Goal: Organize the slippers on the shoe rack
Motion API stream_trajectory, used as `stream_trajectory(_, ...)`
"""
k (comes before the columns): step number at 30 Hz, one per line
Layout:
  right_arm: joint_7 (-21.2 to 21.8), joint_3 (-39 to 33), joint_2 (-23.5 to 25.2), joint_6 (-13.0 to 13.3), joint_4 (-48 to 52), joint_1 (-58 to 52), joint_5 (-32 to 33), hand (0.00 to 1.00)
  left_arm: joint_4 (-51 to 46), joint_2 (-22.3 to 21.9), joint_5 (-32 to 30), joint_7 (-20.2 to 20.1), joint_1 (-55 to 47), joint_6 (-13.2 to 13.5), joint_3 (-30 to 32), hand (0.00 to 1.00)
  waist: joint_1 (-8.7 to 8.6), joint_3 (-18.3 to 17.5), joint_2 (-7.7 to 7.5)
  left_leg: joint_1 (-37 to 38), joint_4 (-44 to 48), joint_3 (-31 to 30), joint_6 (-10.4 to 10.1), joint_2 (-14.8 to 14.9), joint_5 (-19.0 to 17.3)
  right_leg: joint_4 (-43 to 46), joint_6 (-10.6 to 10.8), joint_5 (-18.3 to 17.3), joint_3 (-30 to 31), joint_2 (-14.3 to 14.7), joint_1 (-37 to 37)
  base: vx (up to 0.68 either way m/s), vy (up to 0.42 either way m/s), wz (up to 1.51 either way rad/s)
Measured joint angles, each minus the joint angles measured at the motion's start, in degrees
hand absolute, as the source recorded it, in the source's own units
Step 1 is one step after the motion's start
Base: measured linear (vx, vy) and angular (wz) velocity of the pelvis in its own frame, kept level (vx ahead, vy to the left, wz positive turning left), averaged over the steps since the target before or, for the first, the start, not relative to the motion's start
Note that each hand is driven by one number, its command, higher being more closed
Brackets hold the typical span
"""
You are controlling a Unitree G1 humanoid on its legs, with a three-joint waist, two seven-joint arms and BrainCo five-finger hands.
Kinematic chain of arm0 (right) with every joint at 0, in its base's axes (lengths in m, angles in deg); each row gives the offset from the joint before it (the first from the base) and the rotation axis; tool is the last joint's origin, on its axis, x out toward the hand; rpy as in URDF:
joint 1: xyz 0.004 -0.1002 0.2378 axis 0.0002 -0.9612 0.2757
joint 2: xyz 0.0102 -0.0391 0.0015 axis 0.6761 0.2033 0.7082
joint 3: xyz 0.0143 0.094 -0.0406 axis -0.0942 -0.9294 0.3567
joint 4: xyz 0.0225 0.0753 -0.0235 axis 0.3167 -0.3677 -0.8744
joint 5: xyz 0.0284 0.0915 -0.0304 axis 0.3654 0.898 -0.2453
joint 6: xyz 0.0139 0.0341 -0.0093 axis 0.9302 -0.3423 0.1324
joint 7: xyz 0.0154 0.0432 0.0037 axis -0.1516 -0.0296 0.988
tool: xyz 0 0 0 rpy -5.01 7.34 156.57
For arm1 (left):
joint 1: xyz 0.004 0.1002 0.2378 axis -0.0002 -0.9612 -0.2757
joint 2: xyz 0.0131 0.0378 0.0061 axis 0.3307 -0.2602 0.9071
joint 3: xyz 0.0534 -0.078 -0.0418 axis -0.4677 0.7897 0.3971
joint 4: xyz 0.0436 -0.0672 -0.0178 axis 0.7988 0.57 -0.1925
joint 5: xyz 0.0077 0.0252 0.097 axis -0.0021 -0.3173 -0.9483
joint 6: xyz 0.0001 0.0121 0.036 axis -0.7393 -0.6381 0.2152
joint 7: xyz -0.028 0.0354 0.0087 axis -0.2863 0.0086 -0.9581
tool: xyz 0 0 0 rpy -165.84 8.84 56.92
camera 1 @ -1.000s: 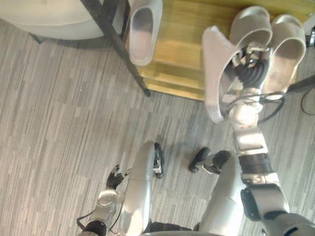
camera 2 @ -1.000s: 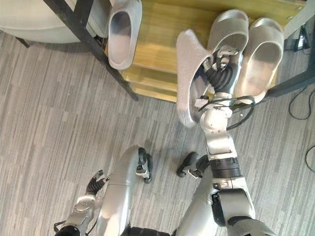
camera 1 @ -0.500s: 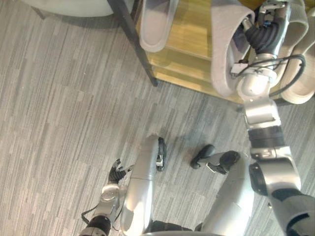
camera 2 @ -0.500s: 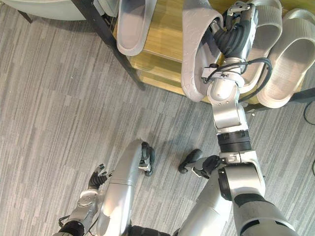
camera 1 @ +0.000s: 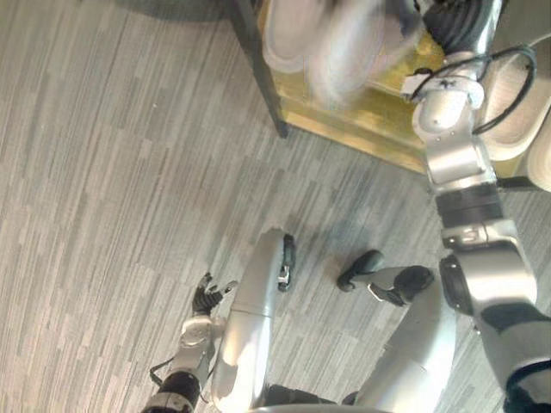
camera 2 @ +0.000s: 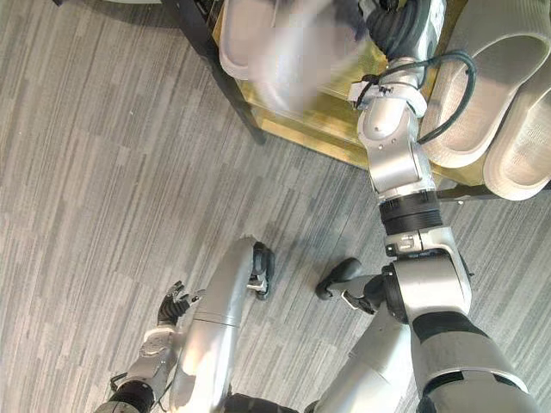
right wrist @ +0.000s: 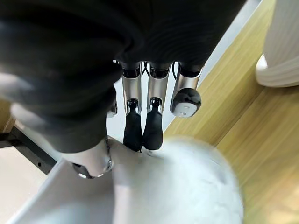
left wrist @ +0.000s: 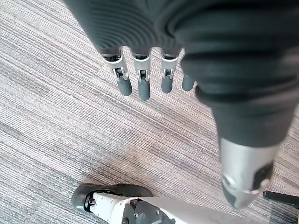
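Right hand: the right hand (right wrist: pixel 134 126) reaches over the shoe rack; its dark fingertips and thumb pinch the upper of a light grey foam slipper (camera 2: pixel 297 60).
Held slipper: it is over the shelf, just beside the lone slipper and between that one and the pair; it is blurred, so I cannot tell whether it touches the wood.
Shoe rack: a shoe rack with a yellow wooden shelf and a black metal frame (camera 2: pixel 323 127) stands on the floor ahead of the robot.
Lone slipper: a second light grey slipper (camera 2: pixel 244 39) lies on the shelf at the left end, next to the black frame post.
Pair: two more light grey slippers (camera 2: pixel 508 60) lie side by side at the right end of the shelf, touching each other.
Left hand: the left hand (left wrist: pixel 143 77) hangs low by the robot's side, fingers straight and relaxed, holding nothing.
Floor: grey striped carpet floor (camera 1: pixel 112 172), well apart from the left hand's fingers.
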Motion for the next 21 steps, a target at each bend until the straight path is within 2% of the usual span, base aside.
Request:
stream_trajectory(1,-0.02,0.00,0.00,-0.05,-0.18,0.17,-0.32,0.00,0.01,-0.02,0.08,0.01,0.01,0.00,0.00,0.00,0.04,0.00,0.00,-0.02,-0.01,-0.02,0.00,0.00,0.00,0.00,0.01,0.00,-0.02,0.00,0.00,-0.04,-0.010,0.01)
stream_trajectory(9,-1.24,2.56,-0.14,-1.28,-6.39,6.19,-1.34,0.00,0.35,-0.89,1.74,0.98,1.61,0.18,-0.05,0.00,1.29,0.00,-0.01,-1.16,-1.41,-0.69,-0.87,-0.93,1.17,-0.57,0.02,-0.01,-1.14,-0.89,-0.47,-0.04,-0.016,0.07)
stream_trajectory(21,-1.08,4.84,-1.69,-1.33,-8.20,6.74,-1.31,0.00,0.51,-1.05,2.81,1.00,1.61,0.48,-0.03,0.00,1.45,0.02,-0.04,-1.19,-1.82,-0.81,-0.93,-1.00,1.45,-0.76,0.01,-0.01,-1.40,-1.00,-0.44,-0.04,-0.010,0.01)
